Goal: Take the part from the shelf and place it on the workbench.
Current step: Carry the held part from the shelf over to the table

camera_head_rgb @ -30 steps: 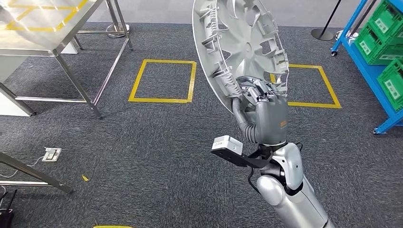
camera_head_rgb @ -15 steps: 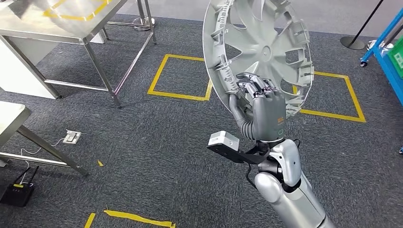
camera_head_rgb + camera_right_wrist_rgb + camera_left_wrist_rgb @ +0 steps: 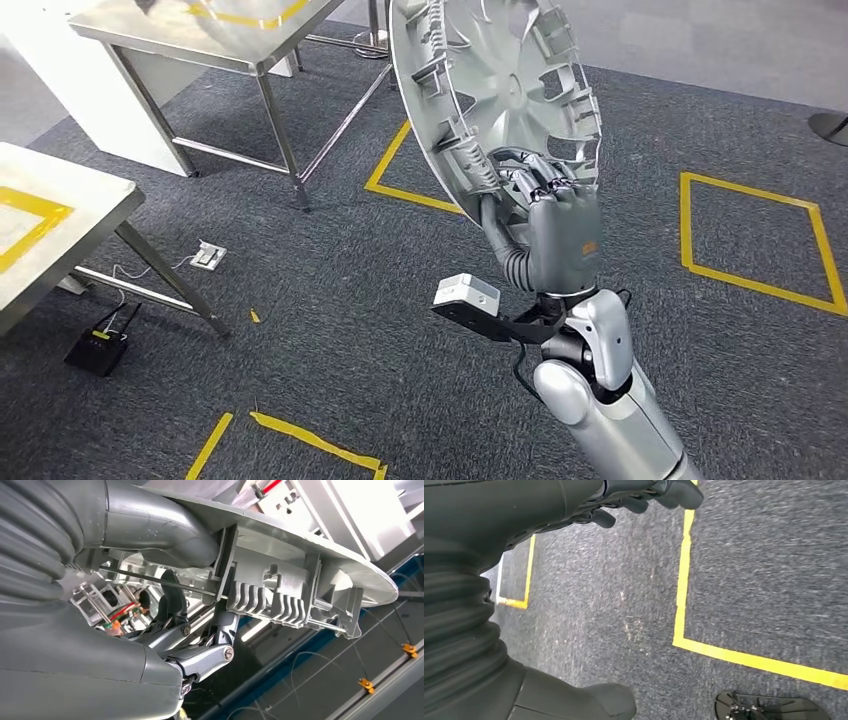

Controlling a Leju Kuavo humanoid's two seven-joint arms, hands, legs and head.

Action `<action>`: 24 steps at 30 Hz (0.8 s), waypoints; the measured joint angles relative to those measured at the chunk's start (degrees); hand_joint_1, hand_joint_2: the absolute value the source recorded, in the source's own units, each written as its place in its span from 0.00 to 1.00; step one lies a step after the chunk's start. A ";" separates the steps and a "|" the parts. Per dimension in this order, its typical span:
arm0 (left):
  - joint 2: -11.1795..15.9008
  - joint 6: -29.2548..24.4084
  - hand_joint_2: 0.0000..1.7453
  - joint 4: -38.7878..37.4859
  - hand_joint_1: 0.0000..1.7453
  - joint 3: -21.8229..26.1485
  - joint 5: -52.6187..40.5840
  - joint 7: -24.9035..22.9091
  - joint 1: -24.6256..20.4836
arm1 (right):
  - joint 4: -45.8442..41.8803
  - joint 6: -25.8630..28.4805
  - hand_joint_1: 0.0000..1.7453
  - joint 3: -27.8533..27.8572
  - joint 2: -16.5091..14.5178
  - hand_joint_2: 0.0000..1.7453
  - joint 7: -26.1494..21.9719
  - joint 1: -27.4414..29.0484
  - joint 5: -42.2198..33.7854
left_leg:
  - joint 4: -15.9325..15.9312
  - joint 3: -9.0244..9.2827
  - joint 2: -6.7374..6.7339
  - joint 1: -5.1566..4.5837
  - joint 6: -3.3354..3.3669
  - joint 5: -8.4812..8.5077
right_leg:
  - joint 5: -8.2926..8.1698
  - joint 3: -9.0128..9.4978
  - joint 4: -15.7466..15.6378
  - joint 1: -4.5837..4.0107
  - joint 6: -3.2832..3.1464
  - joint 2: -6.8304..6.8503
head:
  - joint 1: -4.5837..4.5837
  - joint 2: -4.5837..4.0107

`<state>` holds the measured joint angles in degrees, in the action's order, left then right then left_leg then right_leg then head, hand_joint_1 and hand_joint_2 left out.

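The whole head view is shifted between the earlier pictures and now, so the camera is turned leftward. The blue shelf with green crates at the right edge is no longer seen. The steel desk [image 3: 215,40] at the far left is now brought further into the picture, and a second desk [image 3: 60,225] with yellow tape is brought in at the near left. A black box [image 3: 97,351] on the floor is seen beneath it. The part [image 3: 470,90], gripped by the right hand [image 3: 560,235], is raised slightly higher in the picture, its rim now cut by the top edge.
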<state>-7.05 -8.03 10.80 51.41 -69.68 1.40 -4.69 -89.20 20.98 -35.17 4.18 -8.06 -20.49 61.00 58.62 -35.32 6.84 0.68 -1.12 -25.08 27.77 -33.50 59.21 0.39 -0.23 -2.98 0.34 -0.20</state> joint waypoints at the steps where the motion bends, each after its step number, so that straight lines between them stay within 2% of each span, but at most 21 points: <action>1: 0.10 -0.08 1.00 0.00 0.00 0.00 0.03 0.02 0.16 | 0.00 -0.13 1.00 0.00 -0.28 1.00 -0.01 -0.12 0.06 | -0.05 -0.16 -0.02 0.06 -0.34 0.06 | -0.18 0.07 -0.22 0.05 -0.36 0.57 | -0.01 0.00; 3: 0.18 -0.26 1.00 -0.01 0.00 0.00 0.06 -0.01 0.34 | 0.02 -0.23 1.00 -0.01 -0.85 1.00 -0.04 -0.37 0.12 | 1.81 -1.20 -2.15 -0.12 -0.78 -1.13 | -0.55 0.29 -0.74 0.28 -1.25 1.81 | -0.26 0.00; 5: 0.16 -0.37 1.00 -0.01 0.00 0.00 0.07 -0.19 0.25 | 0.08 -0.24 1.00 -0.02 -1.11 1.00 -0.13 -0.52 0.15 | 8.11 -4.14 -5.14 -0.22 -1.05 -4.54 | -0.61 0.39 -0.93 0.25 -1.79 3.19 | -0.53 0.00; 6: 0.15 -0.39 1.00 -0.01 0.00 0.00 0.07 -0.35 0.20 | 0.16 -0.26 1.00 -0.02 -1.14 1.00 -0.21 -0.56 0.14 | 12.01 -5.97 -5.78 -0.16 -1.23 -6.25 | -0.57 0.38 -0.92 0.18 -1.88 3.92 | -0.59 0.00; 7: 0.15 -0.42 1.00 0.00 0.00 0.00 0.07 -0.52 0.19 | 0.30 -0.27 1.00 -0.02 -1.16 1.00 -0.32 -0.56 0.13 | 14.99 -7.34 -6.07 -0.11 -1.38 -7.24 | -0.51 0.40 -0.91 0.13 -1.93 4.66 | -0.59 0.00; 8: 0.16 -0.45 1.00 0.00 0.00 0.00 0.08 -0.68 0.23 | 0.48 -0.28 1.00 -0.02 -1.20 1.00 -0.46 -0.56 0.08 | 16.09 -7.82 -6.21 -0.07 -1.49 -7.22 | -0.44 0.42 -0.89 0.11 -1.93 5.32 | -0.60 0.00; 9: 0.19 -0.49 1.00 0.01 0.00 0.01 0.07 -0.81 0.28 | 0.69 -0.27 1.00 -0.02 -1.25 1.00 -0.62 -0.57 0.01 | 14.78 -7.06 -6.44 -0.04 -1.56 -6.10 | -0.36 0.47 -0.87 0.11 -1.86 5.94 | -0.60 0.00; 10: 0.22 -0.51 1.00 0.01 0.00 0.01 0.04 -0.89 0.32 | 0.90 -0.26 1.00 -0.02 -1.31 1.00 -0.74 -0.59 -0.09 | 11.39 -5.24 -6.96 -0.02 -1.59 -4.27 | -0.25 0.56 -0.81 0.13 -1.72 6.51 | -0.60 0.00; 11: 0.25 -0.52 1.00 0.02 0.00 0.02 -0.02 -0.94 0.31 | 1.08 -0.25 1.00 -0.02 -1.38 1.00 -0.85 -0.65 -0.21 | 7.12 -3.03 -8.09 -0.06 -1.56 -2.68 | -0.08 0.64 -0.70 0.08 -1.49 7.03 | -0.60 0.00; 12: 0.27 -0.53 1.00 0.02 0.00 0.02 -0.11 -0.98 0.25 | 1.26 -0.22 1.00 -0.02 -1.44 1.00 -0.92 -0.78 -0.32 | 3.47 -1.08 -8.93 -0.15 -1.30 -1.42 | 0.12 0.69 -0.51 -0.05 -1.20 7.47 | -0.58 0.00; 13: 0.26 -0.54 1.00 0.02 0.00 0.02 -0.21 -0.99 0.18 | 1.41 -0.19 1.00 -0.02 -1.50 1.00 -0.98 -0.95 -0.41 | 1.19 0.11 -9.50 -0.25 -0.95 -0.82 | 0.27 0.71 -0.36 -0.21 -0.90 7.84 | -0.51 0.00; 14: 0.25 -0.55 1.00 0.02 0.00 0.02 -0.30 -1.01 0.13 | 1.53 -0.16 1.00 -0.02 -1.56 1.00 -1.01 -1.16 -0.50 | 0.28 0.51 -9.65 -0.38 -0.53 -0.77 | 0.35 0.73 -0.29 -0.39 -0.63 8.19 | -0.43 0.00; 16: 0.23 -0.70 1.00 0.02 0.00 0.02 -0.54 -1.14 0.10 | 1.71 -0.07 1.00 -0.02 -1.65 1.00 -1.02 -1.54 -0.68 | 0.26 0.43 -8.53 -0.42 0.35 -0.58 | 0.47 0.86 -0.36 -0.46 -0.04 8.85 | -0.30 0.00; 17: 0.21 -0.81 1.00 0.02 0.00 0.02 -0.67 -1.22 0.09 | 1.76 -0.03 1.00 -0.03 -1.70 1.00 -1.02 -1.69 -0.75 | 0.16 0.46 -8.05 -0.33 0.72 -0.48 | 0.83 0.84 -0.05 -0.35 0.31 8.48 | -0.26 0.00; 18: 0.20 -0.92 1.00 0.03 0.00 0.01 -0.79 -1.31 0.01 | 1.80 0.02 1.00 -0.04 -1.73 1.00 -1.02 -1.79 -0.78 | 0.04 0.51 -7.57 -0.19 1.10 -0.36 | 1.70 0.44 1.10 -0.21 0.65 7.51 | -0.22 0.00; 20: 0.19 -1.01 1.00 0.04 0.00 0.00 -0.92 -1.38 -0.28 | 1.91 0.08 1.00 -0.06 -1.75 1.00 -1.03 -1.83 -0.78 | -0.06 0.50 -6.57 0.03 1.60 -0.20 | 4.95 -2.17 7.07 0.05 1.12 4.70 | -0.07 0.00; 22: 0.22 -1.03 1.00 0.05 0.00 0.00 -0.97 -1.41 -0.49 | 2.15 0.11 1.00 -0.07 -1.73 1.00 -1.03 -1.79 -0.76 | 0.04 0.34 -5.34 0.04 1.77 -0.15 | 7.86 -5.91 14.67 0.10 1.27 3.45 | 0.00 0.00; 23: 0.22 -1.03 1.00 0.05 0.00 0.01 -0.99 -1.44 -0.49 | 2.27 0.10 1.00 -0.07 -1.72 1.00 -1.02 -1.78 -0.77 | 0.12 0.30 -4.67 0.03 1.77 -0.14 | 7.90 -6.84 16.28 0.10 1.23 3.31 | 0.01 0.00; 24: 0.23 -1.03 1.00 0.05 0.00 0.01 -0.99 -1.49 -0.47 | 2.37 0.10 1.00 -0.08 -1.72 1.00 -1.02 -1.77 -0.77 | 0.21 0.28 -3.98 0.03 1.74 -0.13 | 6.83 -6.69 15.62 0.11 1.11 3.21 | 0.01 0.00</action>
<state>-6.82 -9.06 10.85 51.41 -70.67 -0.09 -5.16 -86.83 21.08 -35.24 2.47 -9.08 -22.27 60.23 58.83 -35.04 2.86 0.71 0.62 -25.22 34.61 -40.20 74.83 0.50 0.88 0.24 0.35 -0.20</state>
